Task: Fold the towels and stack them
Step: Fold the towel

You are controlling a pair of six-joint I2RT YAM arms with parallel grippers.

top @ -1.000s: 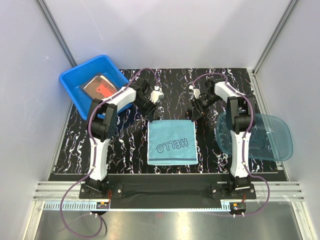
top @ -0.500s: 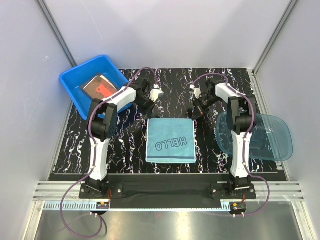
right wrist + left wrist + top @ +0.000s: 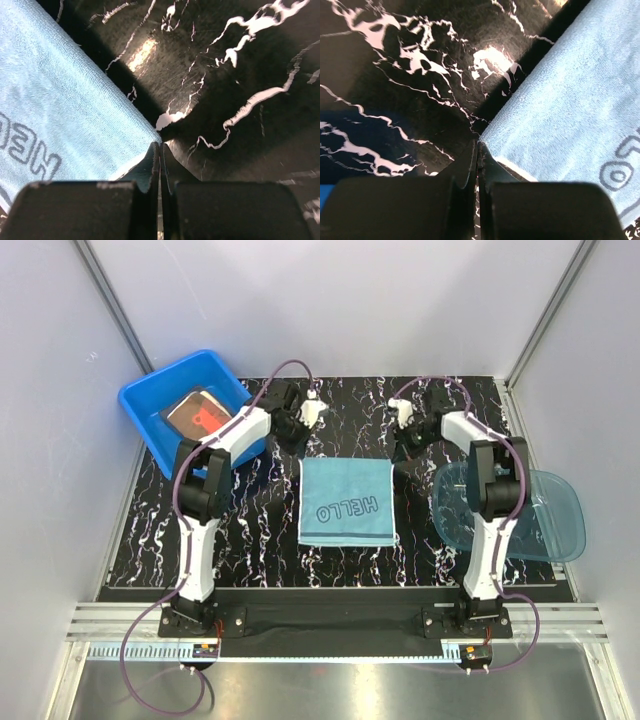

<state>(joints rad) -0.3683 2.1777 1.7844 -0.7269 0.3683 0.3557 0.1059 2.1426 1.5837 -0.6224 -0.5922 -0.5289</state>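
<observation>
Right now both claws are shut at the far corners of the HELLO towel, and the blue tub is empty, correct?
No, the blue tub holds a brown towel with red print, as the top view shows. The rest, about the HELLO towel, is right.

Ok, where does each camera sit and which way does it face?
Top external: above and behind the bases, looking down at the table; left arm and right arm show whole.
Left wrist: on the left arm, looking down past the shut left gripper at the towel's far-left corner.
Right wrist: mirrored, shut right gripper at the far-right corner.
Shared: all three show the HELLO towel.
</observation>
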